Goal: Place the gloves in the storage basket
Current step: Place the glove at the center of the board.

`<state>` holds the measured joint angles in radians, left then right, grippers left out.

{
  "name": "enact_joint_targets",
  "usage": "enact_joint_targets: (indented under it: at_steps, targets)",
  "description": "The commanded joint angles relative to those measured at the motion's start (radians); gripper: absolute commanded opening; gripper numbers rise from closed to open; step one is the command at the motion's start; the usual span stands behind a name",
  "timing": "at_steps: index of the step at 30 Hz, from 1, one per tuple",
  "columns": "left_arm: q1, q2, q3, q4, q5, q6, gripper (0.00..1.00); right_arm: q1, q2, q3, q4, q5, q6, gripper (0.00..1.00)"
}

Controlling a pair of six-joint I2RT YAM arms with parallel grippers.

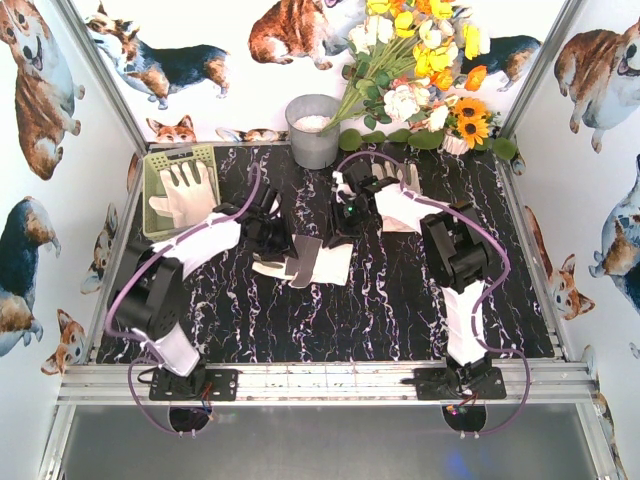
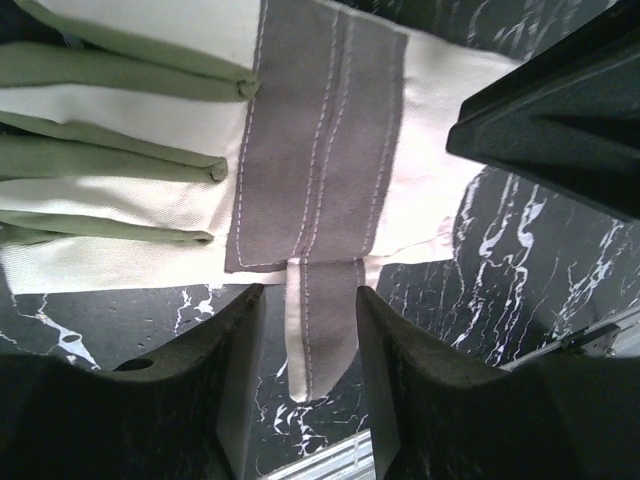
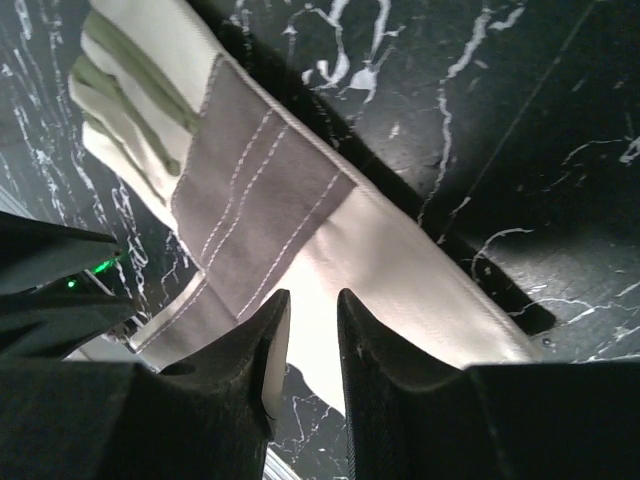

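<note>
Centre glove (image 1: 318,266) (image 2: 320,130) (image 3: 270,190) lies flat on the table (image 1: 380,310), grey patch up, between the two grippers.

Left gripper (image 1: 272,240) (image 2: 310,385): jaws apart, straddling the narrow grey-and-white strip that sticks out from the patch. The strip runs along the right finger (image 2: 385,390). Bare marble shows between it and the other finger, so no clamp.

Right gripper (image 1: 341,228) (image 3: 313,350): jaws nearly together over the glove's white edge beside the patch. White cloth shows in the slot, but I cannot tell if it is pinched.

Second glove (image 1: 186,195) lies palm-flat inside the basket (image 1: 150,190), which sits in the far-left corner against the side rail. Third glove (image 1: 405,178) lies far right, partly hidden under the right arm.

Bucket (image 1: 313,140) stands at the far edge, between the basket and the flowers (image 1: 420,60). There is open marble on the near side of the centre glove, out to the front rail. The left arm lies across the line from glove to basket.
</note>
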<state>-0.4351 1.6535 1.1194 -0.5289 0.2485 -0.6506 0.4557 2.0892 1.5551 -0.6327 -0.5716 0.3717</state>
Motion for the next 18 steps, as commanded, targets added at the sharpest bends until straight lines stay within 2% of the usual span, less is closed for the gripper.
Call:
enact_joint_targets:
  at_steps: [1, 8, 18]
  targets:
    - [0.027, 0.079, 0.004, 0.031, 0.024, 0.022, 0.34, -0.011, -0.003, -0.017, 0.015, 0.023, 0.008, 0.27]
    - [0.062, 0.225, 0.112, 0.038, 0.016, 0.121, 0.31, -0.022, -0.08, -0.199, 0.044, 0.076, 0.043, 0.27]
    - [0.032, 0.409, 0.301, 0.145, 0.244, 0.213, 0.3, 0.005, -0.294, -0.545, 0.194, 0.061, 0.183, 0.28]
